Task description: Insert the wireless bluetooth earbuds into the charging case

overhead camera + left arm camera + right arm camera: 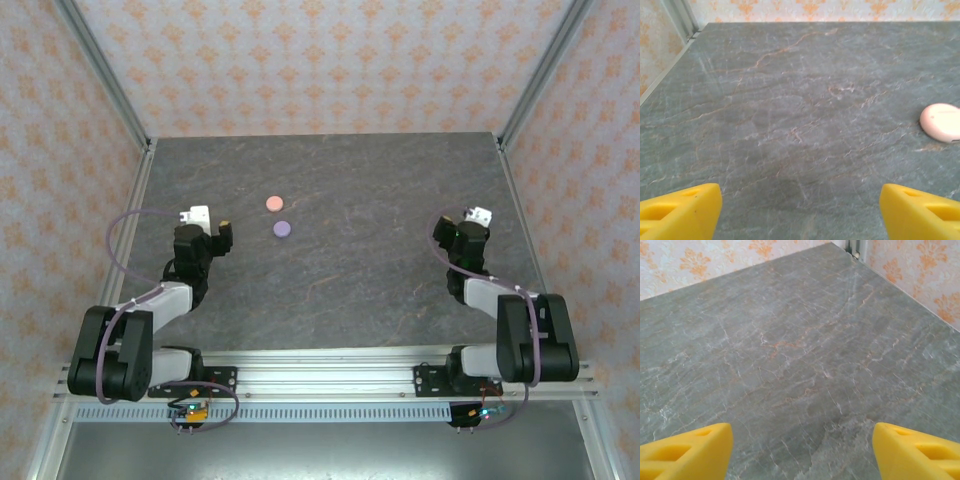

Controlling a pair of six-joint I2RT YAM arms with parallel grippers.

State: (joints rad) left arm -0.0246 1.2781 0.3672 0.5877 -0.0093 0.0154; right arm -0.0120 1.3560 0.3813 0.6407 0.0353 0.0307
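Observation:
Two small round charging cases lie shut at the middle of the dark stone table: a salmon-pink case [274,203] and a lilac case [282,229] just in front of it. The earbuds are out of view. My left gripper [222,236] hovers to the left of the lilac case, apart from it. In the left wrist view the left gripper [800,212] is open over bare table, and the pink case [941,122] lies at the right edge. My right gripper [441,228] is far right of the cases. In its wrist view the right gripper [802,452] is open, nothing between its yellow fingertips [685,450].
Patterned walls with metal corner posts [100,70] close the table in on three sides. The table's far left edge [670,70] and its far right corner [855,250] appear in the wrist views. Broad bare table lies between the two arms.

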